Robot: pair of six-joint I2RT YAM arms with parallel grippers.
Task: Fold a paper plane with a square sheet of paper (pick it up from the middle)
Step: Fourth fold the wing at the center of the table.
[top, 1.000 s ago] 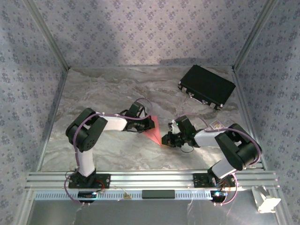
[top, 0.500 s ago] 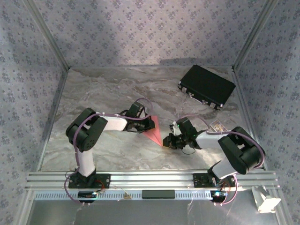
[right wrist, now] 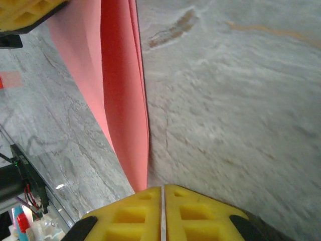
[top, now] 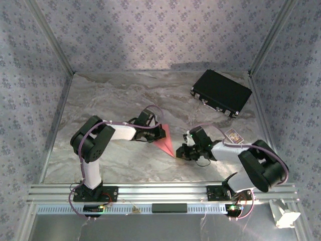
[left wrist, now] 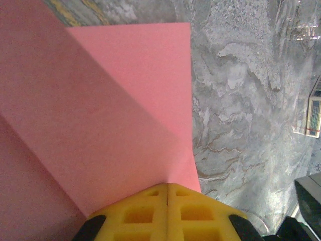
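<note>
The left fingers (left wrist: pixel 135 216), yellow and pressed flat together, pinch the broad end of the one slim salmon-pink folded paper dart (top: pixel 164 142). The dart spreads out ahead of their tips, low over the grey marbled tabletop (top: pixel 110 100). Its sharp tip runs to the right fingers (right wrist: pixel 195 213), which are closed to a hairline seam on it. Well beyond the right fingers lies one black rectangular case (top: pixel 221 92). Behind them, beside the right arm, sits one small printed card (top: pixel 232 134).

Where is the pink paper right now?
Mid-table in the top view, the pink paper stretches between the left end effector at its far end and the right end effector at its near tip.
</note>
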